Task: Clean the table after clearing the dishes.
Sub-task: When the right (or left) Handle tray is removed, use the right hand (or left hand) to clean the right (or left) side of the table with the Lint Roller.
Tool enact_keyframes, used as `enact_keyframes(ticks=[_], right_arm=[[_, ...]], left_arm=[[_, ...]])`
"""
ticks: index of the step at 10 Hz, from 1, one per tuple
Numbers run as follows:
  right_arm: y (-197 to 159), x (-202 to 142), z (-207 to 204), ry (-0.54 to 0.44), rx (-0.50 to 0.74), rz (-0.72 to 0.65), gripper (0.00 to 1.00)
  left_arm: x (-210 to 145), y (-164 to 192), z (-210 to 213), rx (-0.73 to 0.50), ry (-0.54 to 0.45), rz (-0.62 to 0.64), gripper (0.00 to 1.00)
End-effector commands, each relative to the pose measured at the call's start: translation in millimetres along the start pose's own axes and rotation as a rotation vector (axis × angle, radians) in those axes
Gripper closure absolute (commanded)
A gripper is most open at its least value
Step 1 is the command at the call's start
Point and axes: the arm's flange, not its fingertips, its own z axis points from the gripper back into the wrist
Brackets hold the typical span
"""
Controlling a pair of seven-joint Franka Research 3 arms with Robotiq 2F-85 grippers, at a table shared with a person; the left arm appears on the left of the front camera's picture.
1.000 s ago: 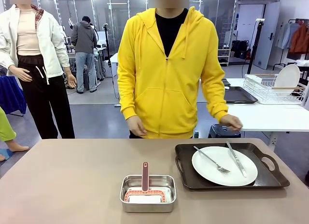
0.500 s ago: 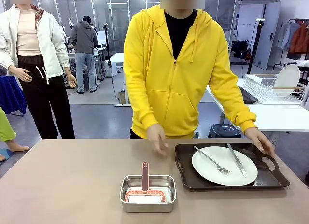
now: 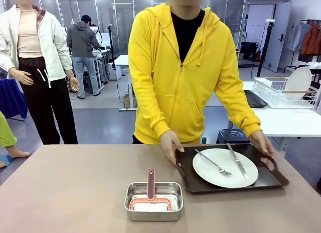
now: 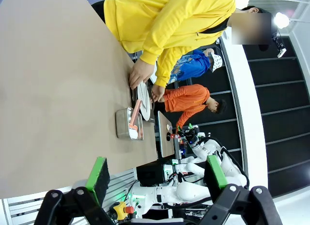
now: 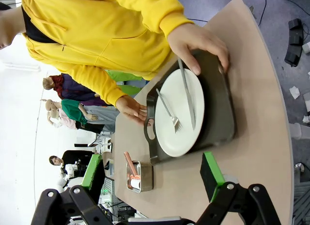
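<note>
– One plate [image 3: 224,180] sits on a tray [image 3: 273,181] by the right edge of the worktop [image 3: 75,193]; we judge it brittle, its fork [image 3: 212,162] loose
– We'd lift by the stiff tray's ends; left end effector [image 4: 157,173] and right end effector [image 5: 151,172] gape, released

Bright, even overhead indoor light; soft shadows; sharp focus; wide-angle bending in wrist views.

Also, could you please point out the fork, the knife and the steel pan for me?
fork [image 3: 213,163], front view, middle of its handle.
knife [image 3: 237,161], front view, halfway along it.
steel pan [image 3: 153,215], front view, near wall.
</note>
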Motion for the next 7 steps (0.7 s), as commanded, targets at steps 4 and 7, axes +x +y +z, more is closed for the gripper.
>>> enact_keyframes(ticks=[4, 7], right_arm=[[1.8, -1.2, 1.5, 0.009, 0.004, 0.017, 0.00], [0.0, 0.0, 0.0, 0.000, 0.000, 0.000, 0.00]], left_arm=[[0.8, -1.9, 0.6, -0.016, -0.008, -0.003, 0.00], [0.8, -1.9, 0.6, -0.016, -0.008, -0.003, 0.00]])
